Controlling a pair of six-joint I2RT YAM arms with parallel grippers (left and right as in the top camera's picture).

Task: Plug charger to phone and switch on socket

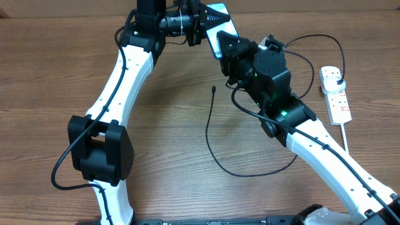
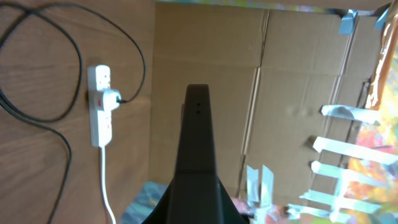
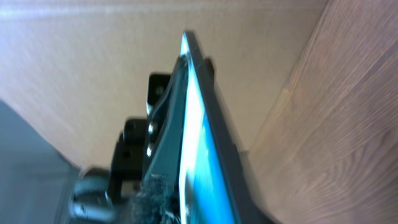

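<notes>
The phone [image 1: 222, 20] is held up off the table at the back centre, light blue screen showing. My left gripper [image 1: 201, 26] is shut on its upper end; in the left wrist view the phone [image 2: 198, 137] stands edge-on as a thin black slab. My right gripper [image 1: 223, 47] sits at its lower end, and the phone [image 3: 202, 143] runs edge-on between those fingers; grip or gap does not show. The charger cable [image 1: 209, 134] lies loose on the table, its tip [image 1: 214, 89] free. Its white plug [image 1: 338, 80] sits in the white socket [image 1: 335, 97] at the right.
The socket's thick white cord [image 1: 345, 134] runs toward the front right. The charger cable loops widely round my right arm [image 1: 325, 147]. A cardboard wall [image 2: 298, 74] with tape strips stands behind the table's back edge. The socket [image 2: 99, 106] also shows in the left wrist view.
</notes>
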